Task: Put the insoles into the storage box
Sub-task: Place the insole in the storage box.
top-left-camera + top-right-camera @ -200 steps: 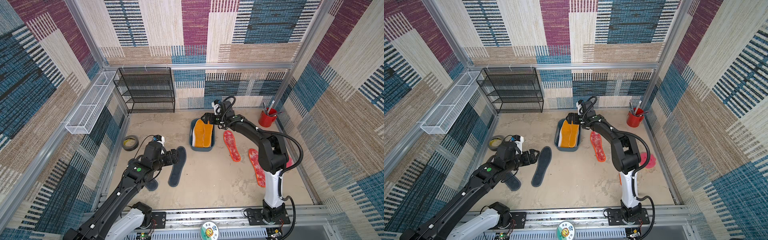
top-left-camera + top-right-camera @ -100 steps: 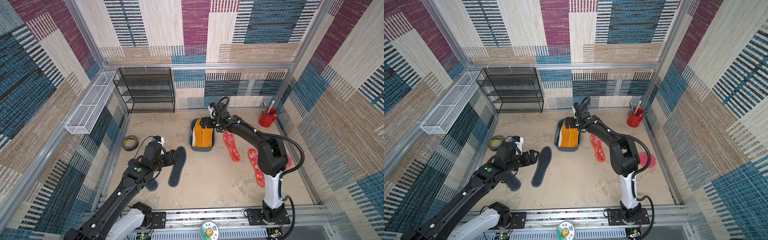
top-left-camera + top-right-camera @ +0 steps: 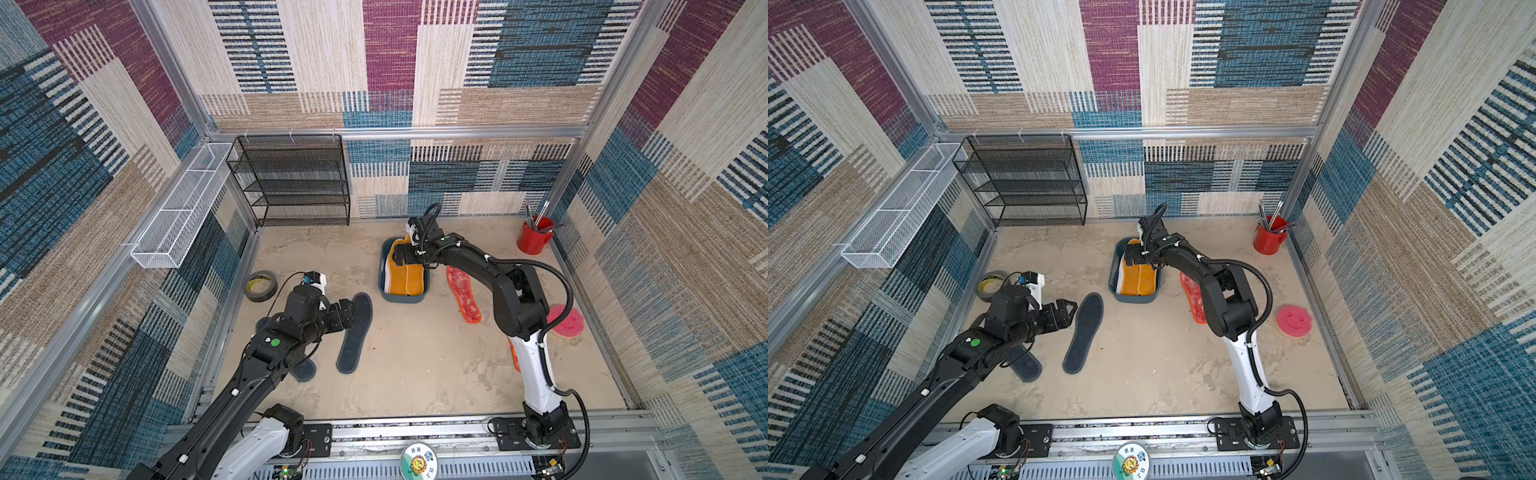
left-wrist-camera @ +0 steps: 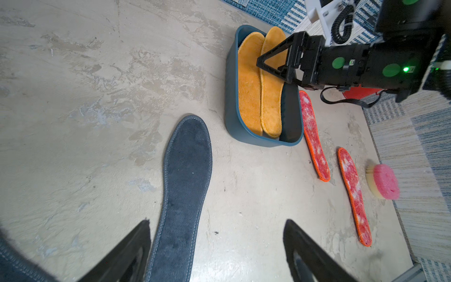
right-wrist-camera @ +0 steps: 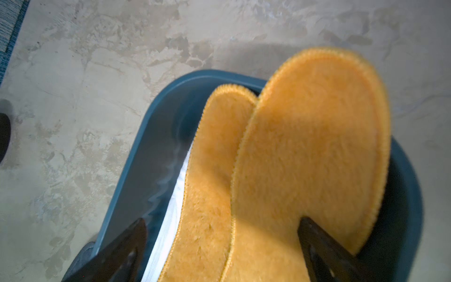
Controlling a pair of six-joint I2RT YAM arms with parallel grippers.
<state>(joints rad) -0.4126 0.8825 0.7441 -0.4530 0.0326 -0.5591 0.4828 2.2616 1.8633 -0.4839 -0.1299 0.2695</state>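
Observation:
The teal storage box (image 3: pixel 401 298) (image 4: pixel 231 117) holds two orange-yellow insoles (image 3: pixel 409 276) (image 5: pixel 310 136) lying on a white insole (image 5: pixel 170 214). My right gripper (image 3: pixel 401 257) (image 5: pixel 222 220) hangs open over the box's far end, with nothing between its fingers. A dark grey insole (image 3: pixel 354 332) (image 4: pixel 185 171) lies flat on the floor. My left gripper (image 3: pixel 349 316) (image 4: pixel 217 222) hovers open above its toe end. A second grey insole (image 3: pixel 305 370) is partly hidden under the left arm. Two red-white mottled insoles (image 4: pixel 314 136) (image 4: pixel 353 193) lie right of the box.
A black wire rack (image 3: pixel 299 183) stands at the back wall and a white mesh basket (image 3: pixel 183 208) hangs on the left wall. A red tool cup (image 3: pixel 534 239) sits back right, a tape roll (image 3: pixel 259 286) at the left, a pink round sponge (image 3: pixel 567 322) by the right wall.
My right gripper has shifted a little nearer and lower over the box, and the right orange-yellow insole still sticks up over its far rim. The left arm has barely moved.

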